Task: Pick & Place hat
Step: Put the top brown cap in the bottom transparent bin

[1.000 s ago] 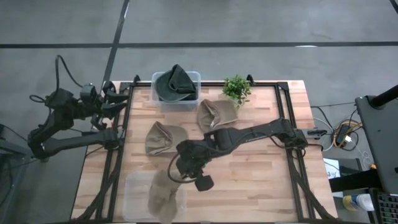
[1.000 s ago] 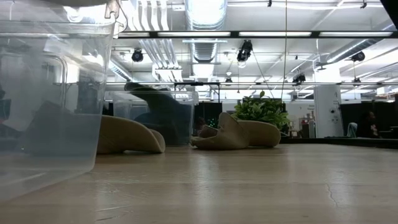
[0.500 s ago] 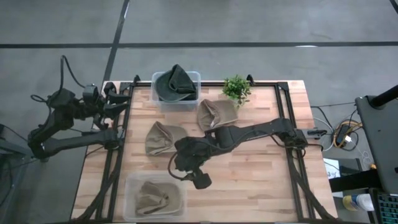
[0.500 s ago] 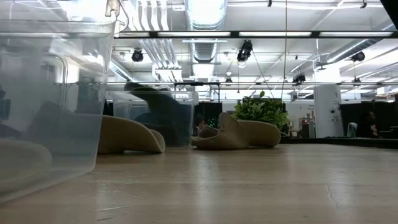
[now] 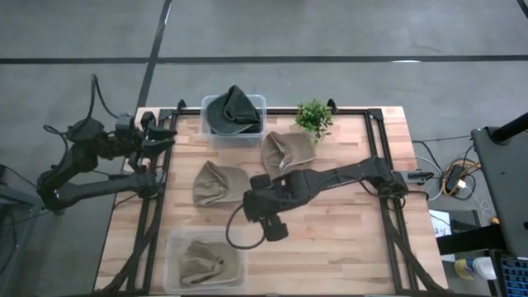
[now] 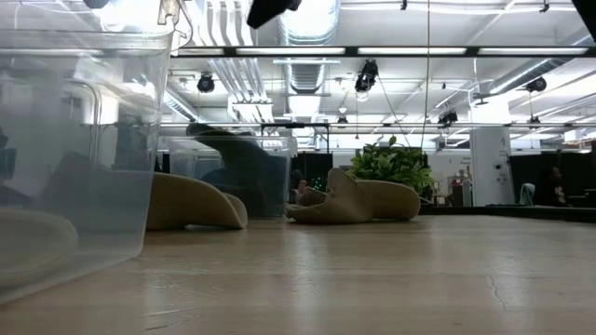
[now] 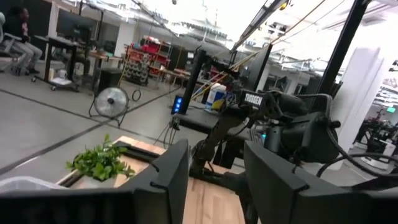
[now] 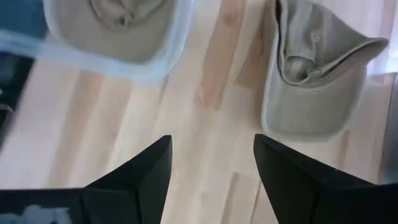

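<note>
Since a second ago the tan hat has dropped out of the right gripper (image 5: 262,219) and now lies in the clear bin (image 5: 175,272) at about 7 o'clock on the tabletop (image 5: 346,239); the arm has drawn back toward the middle of the board. In the right wrist view its jaws stand wide apart with nothing between them, and that view looks down on both the binned hat (image 8: 118,25) and a second tan hat (image 8: 314,81) lying loose on the wood.

From above, two tan hats are left on the boards: the nearer hat (image 5: 216,183) at roughly 10 o'clock from the board's centre, just beside the right gripper, and the farther hat (image 5: 285,150) near 12 o'clock, beside the small plant (image 5: 314,118). A dark hat (image 5: 233,111) fills the rear bin (image 5: 259,132) at about 11 o'clock.

The left gripper (image 7: 214,180) waits off the tabletop's 9 o'clock edge, its jaws parted and empty.

The step in hand looks like going for the next loose hat, probably the nearer one. It is soft cloth and will fold, so the jaws should come straight down over a raised ridge of the crown or the brim edge, close fully on a good pinch of fabric, and lift clear before swinging toward the 7 o'clock bin, high enough to clear its wall.
</note>
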